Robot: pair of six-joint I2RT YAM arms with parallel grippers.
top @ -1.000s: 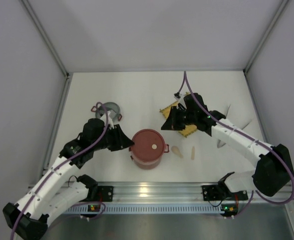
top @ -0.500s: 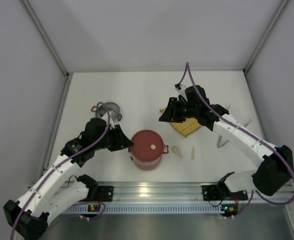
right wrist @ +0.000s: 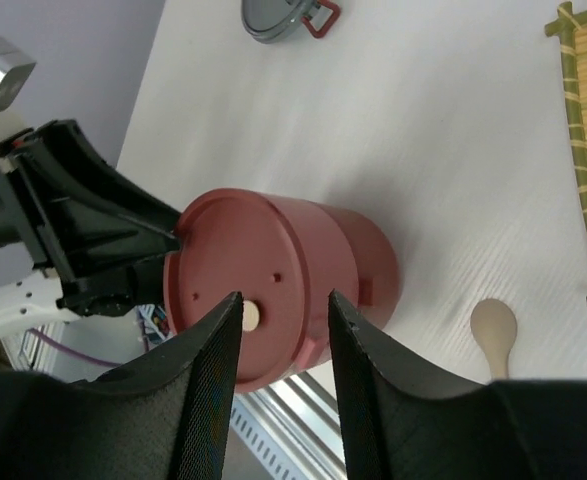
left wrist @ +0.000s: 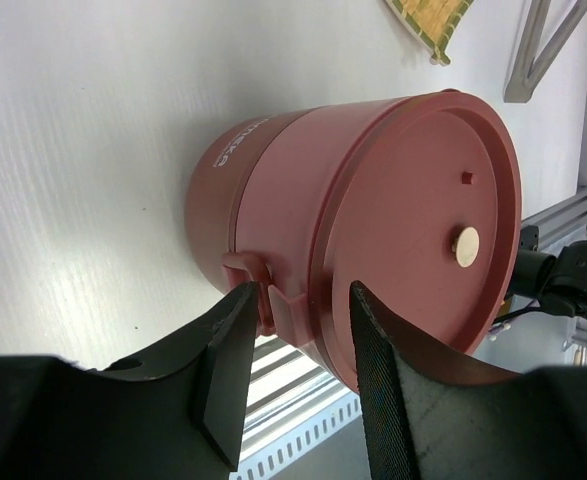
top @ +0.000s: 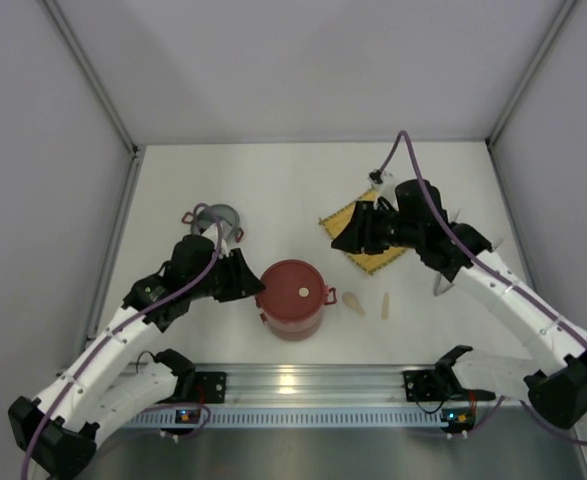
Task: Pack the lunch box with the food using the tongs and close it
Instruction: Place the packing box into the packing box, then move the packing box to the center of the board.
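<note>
Down by the near edge of the white worktop [top: 273, 190], right between the two arms: round maroon tiered lunch box [top: 296, 298], standing upright with its flat lid on. Looks closed already. Can't spot any food pieces anywhere, so guessing packed inside, unconfirmed.

Got the left end effector [top: 249, 283] parked just beside the box's left flank, fingers apart, lined up either side of the little maroon side tab in the wrist view, not pinching it. Same for the right end effector [top: 341, 238]: spread apart, gripping nothing, hanging over a corner of the yellow woven square mat [top: 378, 258], well apart from the box on its far-right side. So, way nearer on the left arm, with the box straight ahead of those fingers and its long axis vertical.

Room-wise: tight toward the aluminium rail [top: 303, 380] on the near side, plus a small beige spoon [top: 354, 301] and short beige stick [top: 384, 305] just right of the box. Plenty of open worktop toward the far wall. Worth dodging the round grey steel piece with a red handle [top: 218, 217] behind the left arm on any pull-back. Long silvery V-shaped tongs [left wrist: 520, 85] lying off past the mat.
</note>
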